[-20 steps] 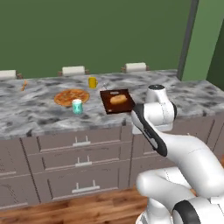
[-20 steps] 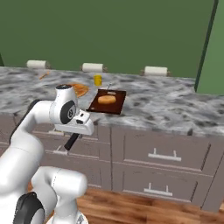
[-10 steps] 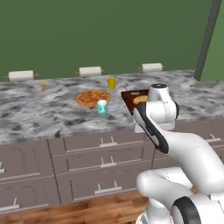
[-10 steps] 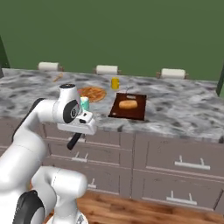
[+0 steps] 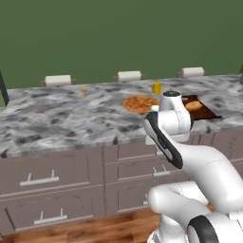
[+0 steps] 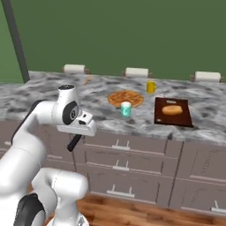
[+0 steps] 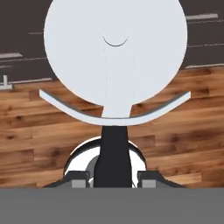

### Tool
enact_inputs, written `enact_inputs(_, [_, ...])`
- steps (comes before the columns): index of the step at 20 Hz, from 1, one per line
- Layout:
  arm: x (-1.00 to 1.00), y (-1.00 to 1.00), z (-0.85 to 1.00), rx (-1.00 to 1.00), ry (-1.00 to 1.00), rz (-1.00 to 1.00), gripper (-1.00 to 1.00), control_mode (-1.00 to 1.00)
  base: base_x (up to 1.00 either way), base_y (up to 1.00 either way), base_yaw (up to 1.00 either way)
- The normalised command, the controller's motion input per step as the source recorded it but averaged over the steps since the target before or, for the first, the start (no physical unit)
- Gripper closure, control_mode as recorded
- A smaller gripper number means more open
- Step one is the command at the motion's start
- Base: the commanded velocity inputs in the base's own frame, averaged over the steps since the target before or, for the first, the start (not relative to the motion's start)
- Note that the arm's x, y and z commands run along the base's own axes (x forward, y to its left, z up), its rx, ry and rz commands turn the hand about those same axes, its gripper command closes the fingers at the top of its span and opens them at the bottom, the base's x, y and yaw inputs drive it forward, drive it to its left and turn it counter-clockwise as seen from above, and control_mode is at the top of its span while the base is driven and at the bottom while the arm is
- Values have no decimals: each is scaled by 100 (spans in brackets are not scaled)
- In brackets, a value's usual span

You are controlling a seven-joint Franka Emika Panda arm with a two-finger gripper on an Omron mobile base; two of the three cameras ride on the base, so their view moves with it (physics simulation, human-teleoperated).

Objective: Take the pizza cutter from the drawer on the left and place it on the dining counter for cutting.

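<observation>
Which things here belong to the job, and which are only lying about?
For the job: pizza cutter, held in the shut gripper; dining counter.
Lying about: pizza, teal cup, yellow glass, board with bread, orange stick, stools.

I see a dark green wall, a wood plank floor and pale-topped stools along it.
</observation>
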Motion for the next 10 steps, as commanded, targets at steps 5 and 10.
enact_inputs(5, [0,0,0,0,0,0,100,100,76,17,0])
enact_inputs(10, [0,0,0,0,0,0,100,100,67,34,0])
